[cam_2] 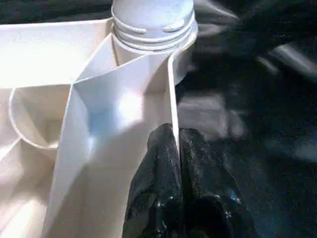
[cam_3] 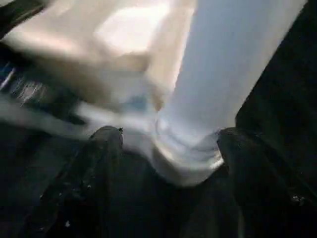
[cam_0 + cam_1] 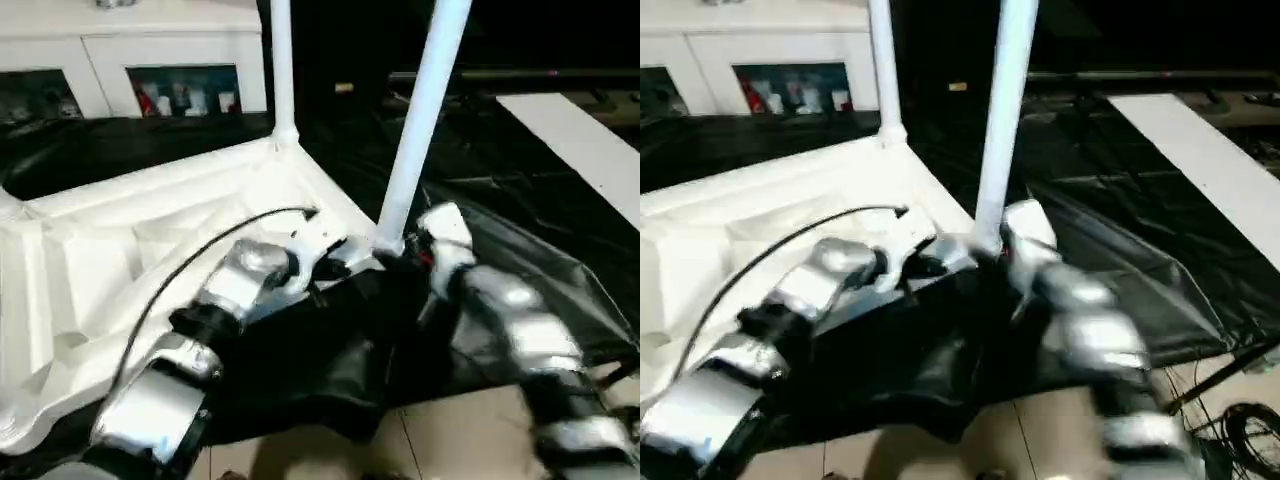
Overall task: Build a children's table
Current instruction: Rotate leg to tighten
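Between the spread right gripper [image 2: 166, 136] fingers: foot of a white leg [image 3: 418, 125], standing in the upturned children's tabletop [image 3: 150, 240] corner socket. Left gripper [image 1: 177, 141] fingers pinch the tabletop rim. Step: seating the leg. Next: likely firm downward pressing or twisting.

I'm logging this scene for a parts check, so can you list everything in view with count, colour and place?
Tabletop: one, white, ribbed underside up on the black sheet.
Legs: two, white; far leg upright in the far corner, near leg tilted at the near corner.
Black sheet: one, over the work table.
Cabinet: one, white with glass doors, behind.
White board: one, lying at right.
Floor: beige tiles, near edge.
Left gripper: black fingers pinched on the tabletop's rim wall near the corner socket.
Right gripper: black fingers spread either side of the near leg's base.
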`<state>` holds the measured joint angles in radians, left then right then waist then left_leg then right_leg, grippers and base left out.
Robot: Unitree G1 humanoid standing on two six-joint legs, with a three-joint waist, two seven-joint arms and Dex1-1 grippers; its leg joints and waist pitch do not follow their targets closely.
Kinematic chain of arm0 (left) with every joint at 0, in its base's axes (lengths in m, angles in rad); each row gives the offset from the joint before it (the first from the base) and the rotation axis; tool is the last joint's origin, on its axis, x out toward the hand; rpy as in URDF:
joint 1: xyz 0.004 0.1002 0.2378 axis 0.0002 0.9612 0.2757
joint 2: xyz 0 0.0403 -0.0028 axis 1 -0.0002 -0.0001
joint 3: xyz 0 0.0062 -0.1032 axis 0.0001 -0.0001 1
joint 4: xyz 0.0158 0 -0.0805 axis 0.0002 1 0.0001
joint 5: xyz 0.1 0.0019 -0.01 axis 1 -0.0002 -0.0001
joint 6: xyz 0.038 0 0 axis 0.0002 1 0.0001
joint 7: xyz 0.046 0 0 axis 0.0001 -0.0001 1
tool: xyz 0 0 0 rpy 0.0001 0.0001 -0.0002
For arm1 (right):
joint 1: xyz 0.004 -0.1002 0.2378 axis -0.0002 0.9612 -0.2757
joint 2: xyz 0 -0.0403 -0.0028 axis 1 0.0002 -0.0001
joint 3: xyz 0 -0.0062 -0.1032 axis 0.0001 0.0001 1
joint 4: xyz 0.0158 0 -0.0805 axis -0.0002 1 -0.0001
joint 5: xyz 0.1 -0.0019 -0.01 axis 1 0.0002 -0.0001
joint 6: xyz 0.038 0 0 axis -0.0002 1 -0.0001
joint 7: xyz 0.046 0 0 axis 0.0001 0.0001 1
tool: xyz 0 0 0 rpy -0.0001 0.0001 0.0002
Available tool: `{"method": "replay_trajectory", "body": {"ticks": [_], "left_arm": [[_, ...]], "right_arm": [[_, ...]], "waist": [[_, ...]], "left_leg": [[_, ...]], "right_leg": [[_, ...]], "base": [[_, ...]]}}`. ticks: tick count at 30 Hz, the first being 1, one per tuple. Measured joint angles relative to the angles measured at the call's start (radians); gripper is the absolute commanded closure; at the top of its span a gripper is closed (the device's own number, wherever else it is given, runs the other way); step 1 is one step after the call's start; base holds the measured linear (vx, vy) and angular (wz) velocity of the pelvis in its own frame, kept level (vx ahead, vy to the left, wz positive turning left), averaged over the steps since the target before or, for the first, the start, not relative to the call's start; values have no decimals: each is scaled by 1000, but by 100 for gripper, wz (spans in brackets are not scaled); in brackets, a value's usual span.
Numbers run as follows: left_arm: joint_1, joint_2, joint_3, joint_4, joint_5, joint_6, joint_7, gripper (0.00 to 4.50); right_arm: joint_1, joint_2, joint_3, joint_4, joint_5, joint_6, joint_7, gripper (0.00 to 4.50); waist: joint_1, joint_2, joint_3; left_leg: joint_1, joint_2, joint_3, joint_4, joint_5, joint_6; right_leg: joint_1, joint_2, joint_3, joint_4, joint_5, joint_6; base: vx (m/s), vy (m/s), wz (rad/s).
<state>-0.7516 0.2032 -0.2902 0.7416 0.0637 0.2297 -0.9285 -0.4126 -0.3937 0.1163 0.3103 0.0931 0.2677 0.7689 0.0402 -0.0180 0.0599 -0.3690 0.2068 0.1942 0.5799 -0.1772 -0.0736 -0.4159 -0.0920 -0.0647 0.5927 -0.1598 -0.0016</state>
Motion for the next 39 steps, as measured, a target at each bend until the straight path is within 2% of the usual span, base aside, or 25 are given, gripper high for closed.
{"method": "replay_trajectory", "body": {"ticks": [3,6,8,14,18,23,24,29,30,31,39], "left_arm": [[52,81,-23,-82,-30,-33,-153,450],[96,145,-43,-157,-52,-42,-279,450],[100,165,-46,-172,-53,-42,-304,450],[128,190,-55,-231,-59,-34,-340,450],[136,192,-64,-248,-67,-27,-359,450],[137,191,-67,-253,-67,-17,-368,450],[137,191,-67,-253,-67,-17,-368,450],[137,192,-67,-257,-67,-11,-368,450],[138,193,-67,-258,-67,-10,-368,450],[138,194,-67,-258,-67,-10,-368,450],[144,198,-66,-266,-67,-8,-366,450]], "right_arm": [[22,-86,12,-15,1,-20,133,118],[19,-115,18,-20,8,-36,204,118],[17,-120,31,-26,19,-38,235,118],[18,-138,58,-56,38,-28,314,118],[18,-131,86,-82,54,-27,356,118],[19,-123,92,-82,54,-30,361,118],[19,-121,94,-81,54,-30,361,144],[14,-117,103,-72,52,-31,356,157],[14,-117,103,-72,52,-31,356,185],[12,-117,105,-71,52,-31,356,190],[6,-115,110,-64,49,-33,357,202]], "waist": [[9,0,0],[16,0,0],[18,-3,2],[17,-4,4],[25,-4,4],[26,-5,4],[25,-5,4],[26,-5,4],[25,-5,5],[25,-6,5],[22,-6,5]], "left_leg": [[-1,1,1,-6,1,1],[0,1,2,-7,3,5],[0,1,2,-6,3,5],[0,0,4,-4,-2,2],[0,1,4,-4,-2,2],[0,0,4,-2,-2,2],[0,0,4,-2,-2,2],[0,0,3,-2,-2,2],[0,0,4,-2,-2,2],[0,0,4,-2,-2,2],[0,0,3,-2,-2,2]], "right_leg": [[-4,1,-1,1,-3,0],[-4,1,-1,1,-5,-3],[-4,1,-1,1,-5,-4],[-3,0,0,2,-5,-4],[-3,0,0,2,-5,-4],[-2,0,1,3,-5,-4],[-2,0,1,3,-5,-4],[-2,0,1,3,-5,-4],[-2,0,1,3,-5,-4],[-2,0,1,3,-5,-4],[-2,0,1,3,-5,-4]], "base": [[0,0,0],[0,0,0],[0,0,0],[0,0,0],[0,0,0],[0,0,0],[0,0,0],[0,0,0],[0,0,0],[0,0,0],[0,0,0]]}}
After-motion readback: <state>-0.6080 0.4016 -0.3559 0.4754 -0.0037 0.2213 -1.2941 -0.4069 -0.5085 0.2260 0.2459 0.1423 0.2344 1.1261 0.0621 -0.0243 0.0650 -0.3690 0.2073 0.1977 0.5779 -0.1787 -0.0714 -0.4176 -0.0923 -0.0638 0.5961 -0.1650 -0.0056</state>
